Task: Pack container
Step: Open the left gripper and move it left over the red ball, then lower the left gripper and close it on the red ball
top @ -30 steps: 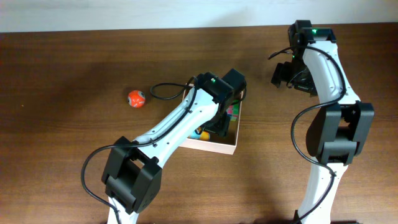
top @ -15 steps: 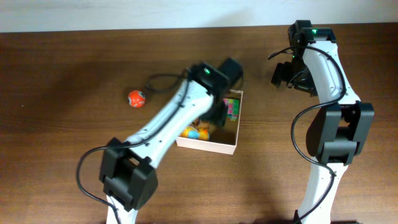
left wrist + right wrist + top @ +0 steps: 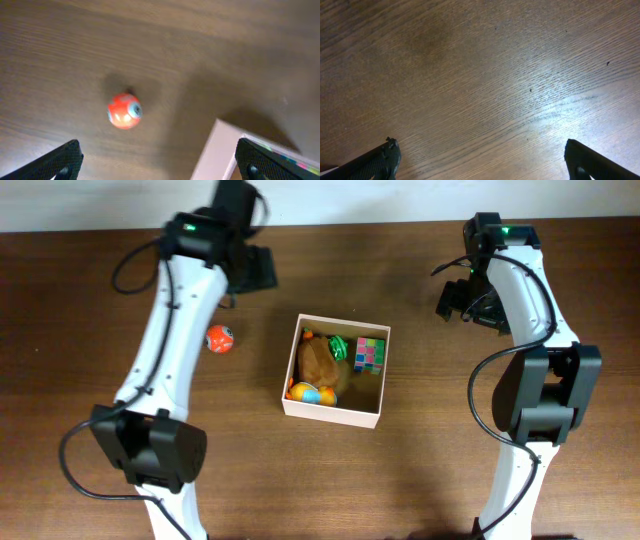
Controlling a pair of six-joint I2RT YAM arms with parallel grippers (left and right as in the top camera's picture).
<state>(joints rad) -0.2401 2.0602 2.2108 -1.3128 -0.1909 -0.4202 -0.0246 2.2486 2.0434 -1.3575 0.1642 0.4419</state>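
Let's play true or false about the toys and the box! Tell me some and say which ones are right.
1. The red ball lies on the table, outside the box. True.
2. The box is empty. False: toys lie in it, among them a colourful cube.
3. The left pincer holds the red ball. False: it is open with nothing in it, and the ball lies on the table.
4. The right pincer is open over bare wood. True.
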